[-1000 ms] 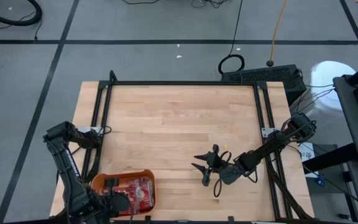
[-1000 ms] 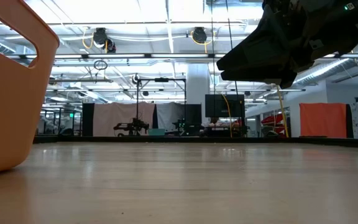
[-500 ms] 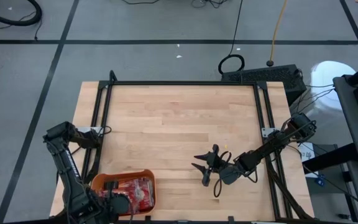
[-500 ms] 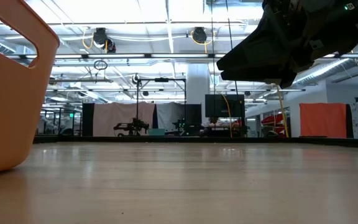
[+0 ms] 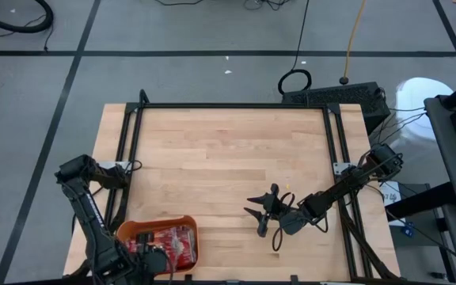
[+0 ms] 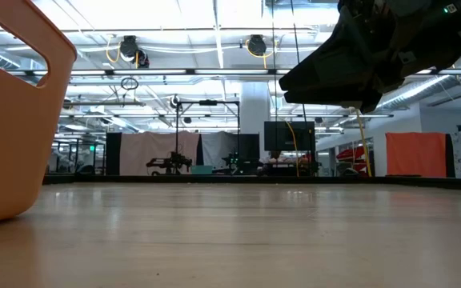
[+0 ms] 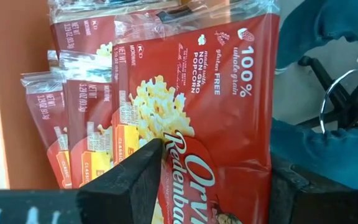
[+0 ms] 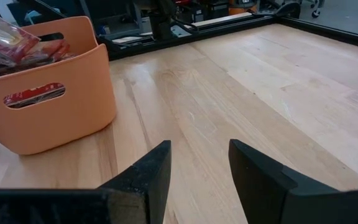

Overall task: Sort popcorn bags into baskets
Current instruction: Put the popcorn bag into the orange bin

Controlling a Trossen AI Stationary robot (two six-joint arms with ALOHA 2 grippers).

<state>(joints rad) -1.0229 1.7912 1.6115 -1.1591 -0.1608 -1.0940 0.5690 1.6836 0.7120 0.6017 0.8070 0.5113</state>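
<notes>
The orange basket stands at the table's near-left corner and holds several red popcorn bags. My left gripper hangs over the basket's near side. In its wrist view one popcorn bag sits between its fingers, with other bags stacked beneath it in the basket. My right gripper hovers open above bare wood right of the table's middle, near the near edge, and touches nothing. Its wrist view looks toward the basket, where bags stick up above the rim. My left gripper has the top popcorn bag between its two fingers, one finger at each long side, near the bag's lower end. The fingers come from above, pointing down into the basket. The bag lies on the stack; whether it is lifted off I cannot tell.
Black rails run along the table's left, far and right edges. Open wood stretches between the basket and the far edge. In the low view the basket wall fills the left side and the right arm hangs at upper right.
My left arm's forearm has swung slightly toward the table's right, while its gripper stays over the basket's near side. The right arm and the basket have kept still.
</notes>
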